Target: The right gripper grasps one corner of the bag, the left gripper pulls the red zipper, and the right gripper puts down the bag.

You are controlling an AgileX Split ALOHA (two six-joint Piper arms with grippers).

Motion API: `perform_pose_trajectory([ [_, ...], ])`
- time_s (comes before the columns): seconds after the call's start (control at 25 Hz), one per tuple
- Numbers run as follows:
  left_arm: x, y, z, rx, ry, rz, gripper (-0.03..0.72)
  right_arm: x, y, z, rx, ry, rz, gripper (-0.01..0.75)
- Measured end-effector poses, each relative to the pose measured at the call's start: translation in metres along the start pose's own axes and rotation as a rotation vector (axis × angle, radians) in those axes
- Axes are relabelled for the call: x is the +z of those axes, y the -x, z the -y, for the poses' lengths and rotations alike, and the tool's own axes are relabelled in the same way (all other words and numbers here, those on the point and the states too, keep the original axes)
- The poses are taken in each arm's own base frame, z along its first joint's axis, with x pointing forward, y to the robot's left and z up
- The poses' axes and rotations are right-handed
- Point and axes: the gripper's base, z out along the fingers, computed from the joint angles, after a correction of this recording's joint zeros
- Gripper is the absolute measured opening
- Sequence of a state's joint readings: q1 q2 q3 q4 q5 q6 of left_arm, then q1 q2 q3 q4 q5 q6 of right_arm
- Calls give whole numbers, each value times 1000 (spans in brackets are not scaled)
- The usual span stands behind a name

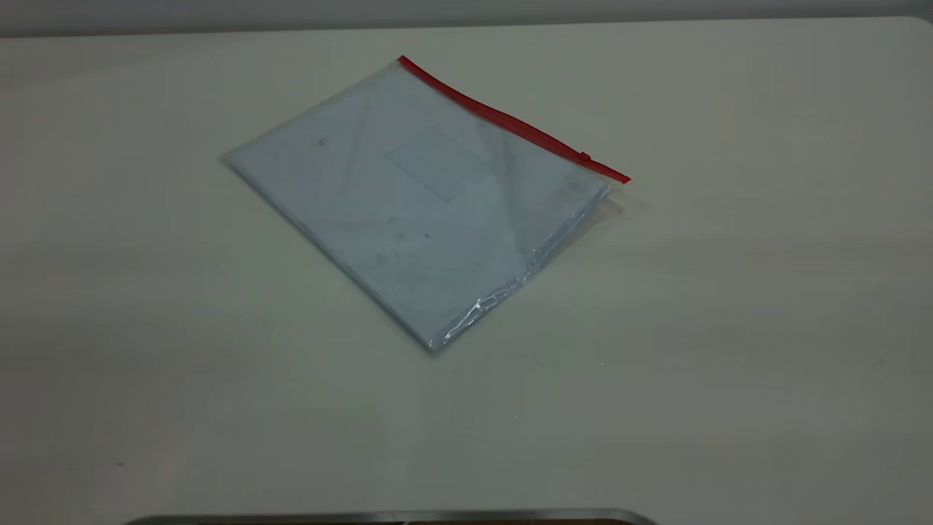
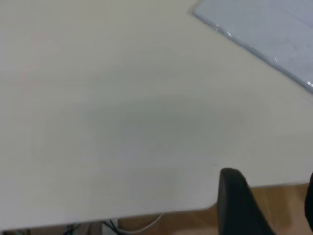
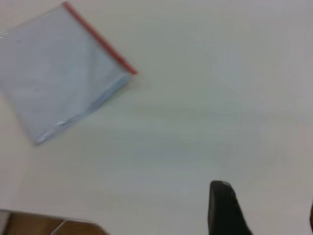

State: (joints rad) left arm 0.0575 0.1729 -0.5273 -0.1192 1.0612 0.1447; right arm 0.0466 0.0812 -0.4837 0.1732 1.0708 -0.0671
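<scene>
The bag (image 1: pixel 415 197) lies flat on the table, a clear pouch with pale blue-white sheets inside. The red zipper (image 1: pixel 510 120) runs along its far long edge, with the small slider tab (image 1: pixel 584 156) close to the right corner (image 1: pixel 623 177). Neither gripper shows in the exterior view. The left gripper (image 2: pixel 269 176) is open and empty over the table's edge, far from the bag (image 2: pixel 264 24). The right gripper (image 3: pixel 266 196) is open and empty above bare table, well away from the bag (image 3: pixel 58 73), its zipper (image 3: pixel 100 39) and the corner (image 3: pixel 133 72).
The pale table (image 1: pixel 729 328) surrounds the bag on all sides. A dark metal-rimmed edge (image 1: pixel 393 516) shows at the bottom of the exterior view. The table's edge (image 2: pixel 146 215) and brown floor beyond it show in the left wrist view.
</scene>
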Motion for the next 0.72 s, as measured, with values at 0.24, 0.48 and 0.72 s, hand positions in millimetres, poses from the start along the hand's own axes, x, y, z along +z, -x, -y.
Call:
perform_pose_trajectory([
  [0.24,41,70,-9,2,-39,-58,399,55,41,1,-47,79,-98,453],
  [0.48,101,117,-13,49,-129,-123,485,131,60,2,-75,201,-194,453],
  [0.72,157,144,-11,89,-261,-168,545,214,51,4,6,319,-282,454],
])
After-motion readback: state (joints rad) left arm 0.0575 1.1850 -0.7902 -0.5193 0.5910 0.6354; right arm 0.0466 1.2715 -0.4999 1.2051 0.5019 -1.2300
